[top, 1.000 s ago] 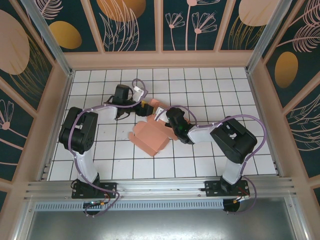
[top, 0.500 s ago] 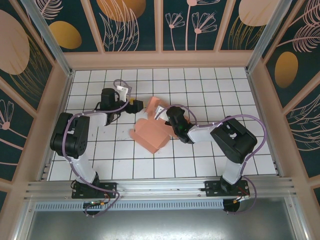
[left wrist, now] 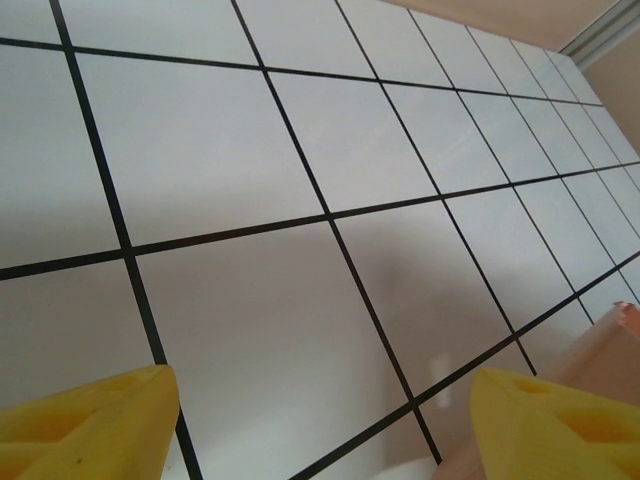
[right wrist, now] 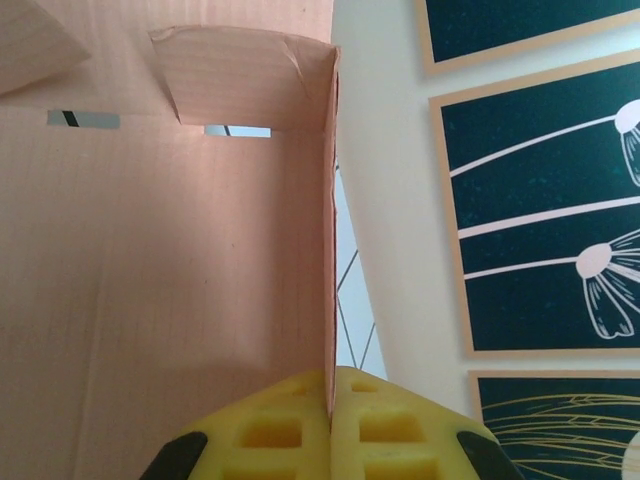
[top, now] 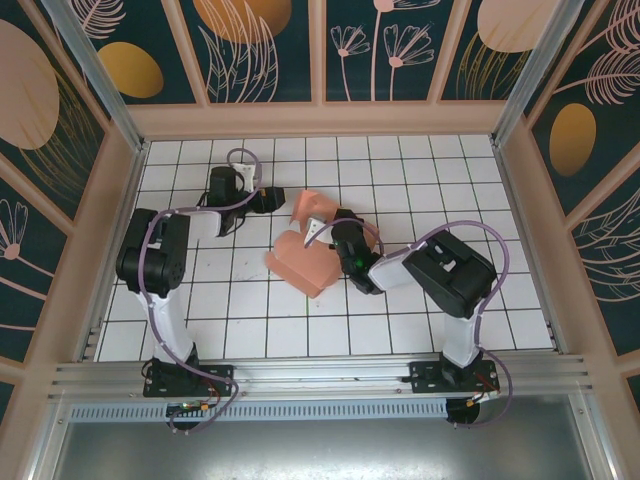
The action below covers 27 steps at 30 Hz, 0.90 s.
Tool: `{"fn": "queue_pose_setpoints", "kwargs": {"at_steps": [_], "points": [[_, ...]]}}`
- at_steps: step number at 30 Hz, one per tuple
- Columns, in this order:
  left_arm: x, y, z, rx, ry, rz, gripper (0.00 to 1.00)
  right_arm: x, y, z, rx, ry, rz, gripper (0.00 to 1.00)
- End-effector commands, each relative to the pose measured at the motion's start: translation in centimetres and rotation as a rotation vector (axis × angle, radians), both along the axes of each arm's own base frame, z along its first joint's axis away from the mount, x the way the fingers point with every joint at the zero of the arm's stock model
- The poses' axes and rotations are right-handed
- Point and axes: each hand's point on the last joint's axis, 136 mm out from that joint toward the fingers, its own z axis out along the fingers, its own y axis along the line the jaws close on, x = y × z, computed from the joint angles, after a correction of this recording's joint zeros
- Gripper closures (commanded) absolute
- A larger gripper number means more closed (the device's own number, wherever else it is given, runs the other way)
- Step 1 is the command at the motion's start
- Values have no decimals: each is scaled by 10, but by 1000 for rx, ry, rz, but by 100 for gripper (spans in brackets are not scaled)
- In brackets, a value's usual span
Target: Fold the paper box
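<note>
Salmon-pink thin-card paper box, partly folded, is lying mid-table on the white tiled table. 1 upright wall is being pinched edge-on between the closed yellow fingers of the right gripper, the nearer arm. Just beyond, the left gripper is being held empty with its 2 fingers apart, the box lying to its right.

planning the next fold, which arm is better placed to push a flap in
Probably left: the left pincer is open and free beside the paper box, while the right pincer is shut on its wall.
</note>
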Motion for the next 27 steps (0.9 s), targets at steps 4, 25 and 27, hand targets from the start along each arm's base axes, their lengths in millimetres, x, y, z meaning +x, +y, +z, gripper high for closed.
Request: {"fn": "queue_pose_setpoints", "kwargs": {"at_steps": [4,25,27], "points": [[-1,-17,-10,-11,41,-102,28,0,2,11,-11,-66,-12,100],[-19,-45,-20,23,51,-225,30,-11,8,3,-82,-131,12,100],[-23,-46,-19,19,45,-233,30,-11,9,2,-84,-130,12,100]]}}
